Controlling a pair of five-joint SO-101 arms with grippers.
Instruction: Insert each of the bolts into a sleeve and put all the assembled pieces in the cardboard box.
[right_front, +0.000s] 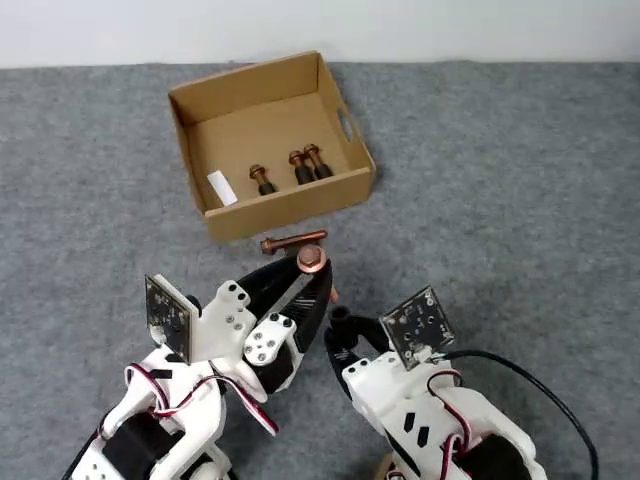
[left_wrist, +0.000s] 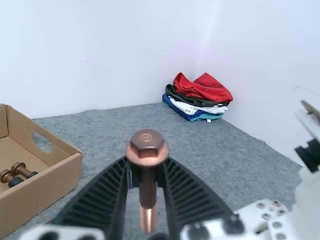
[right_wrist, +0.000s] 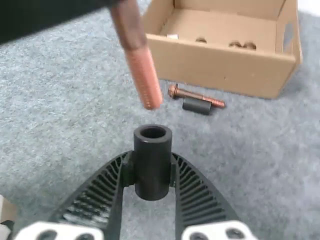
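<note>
Left wrist view has the left end effector (left_wrist: 146, 169) closed on a copper-coloured bolt (left_wrist: 146, 197). It is pinched on the shank just under the hex head, with the threaded end left free. The right end effector (right_wrist: 151, 162) is clamped around the middle of a black sleeve (right_wrist: 152, 159), bore open toward the bolt's tip, which hangs close to it and has not yet entered.

Both parts look rigid, small and dense, with smooth round sides, so either could swivel or slide in the grip if the tip catches the sleeve's rim. Holding near the head and mid-sleeve seems sound.

From above, the cardboard box (right_front: 197, 158) sits at 12 o'clock from the held pair, with three assembled pieces (right_front: 300, 167) inside. A spare bolt (right_front: 290, 242) lies on the table (right_front: 520, 200) just in front of the box's near wall, with a spare sleeve (right_wrist: 196, 105) touching it. Both lie between the end effectors and the box, and the wall itself must be cleared. The two arms stand close together.
</note>
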